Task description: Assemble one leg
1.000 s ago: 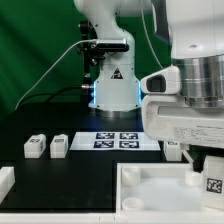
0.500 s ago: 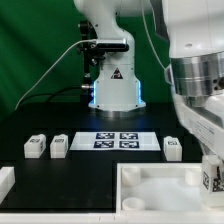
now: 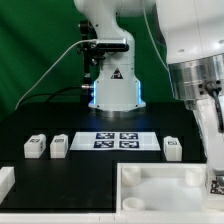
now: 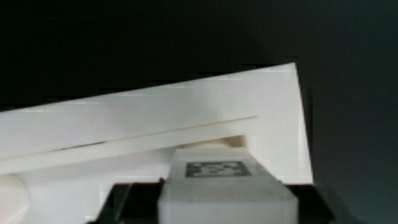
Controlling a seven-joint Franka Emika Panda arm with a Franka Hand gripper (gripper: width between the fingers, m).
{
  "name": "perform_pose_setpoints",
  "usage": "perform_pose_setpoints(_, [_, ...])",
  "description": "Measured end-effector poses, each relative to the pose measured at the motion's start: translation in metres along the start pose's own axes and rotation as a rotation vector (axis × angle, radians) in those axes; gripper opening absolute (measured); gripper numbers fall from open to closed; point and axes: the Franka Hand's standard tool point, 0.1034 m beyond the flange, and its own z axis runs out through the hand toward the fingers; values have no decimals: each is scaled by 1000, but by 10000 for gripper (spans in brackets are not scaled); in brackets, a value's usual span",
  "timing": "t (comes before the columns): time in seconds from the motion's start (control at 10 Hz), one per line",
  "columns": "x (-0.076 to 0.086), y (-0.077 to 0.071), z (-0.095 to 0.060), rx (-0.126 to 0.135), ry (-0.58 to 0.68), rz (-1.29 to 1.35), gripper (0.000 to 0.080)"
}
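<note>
Wrist view shows you the gripper [image 4: 199,205] holding a leg [image 4: 214,170] in the tabletop [image 4: 160,125]'s corner; it's being screwed in, three legs [image 3: 36,146] wait.

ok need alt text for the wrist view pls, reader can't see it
Close-up from the wrist: a tagged white leg sits between the hand's dark fingers, above a corner of the large white tabletop. Everything beyond the tabletop is black.
</note>
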Motion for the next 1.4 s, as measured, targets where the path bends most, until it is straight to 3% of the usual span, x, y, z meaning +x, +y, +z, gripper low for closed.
perform_pose_setpoints(0.1, [4, 4, 3, -26, 0, -226, 302])
perform_pose_setpoints(0.2, [5, 7, 0, -68, -8, -412, 480])
perform_pose_setpoints(0.3, [6, 4, -2, -79, -8, -550, 611])
perform_pose_setpoints(0.6, [8, 4, -1, -80, -9, -865, 647])
perform_pose_setpoints(0.7, [10, 4, 1, -110, 22, -1091, 647])
perform_pose_setpoints(1.0, [11, 2, 2, -113, 35, -1123, 649])
perform_pose_setpoints(1.2, [9, 3, 3, -104, 36, -939, 425])
perform_pose_setpoints(1.4, [8, 3, 3, -99, 41, -769, 384])
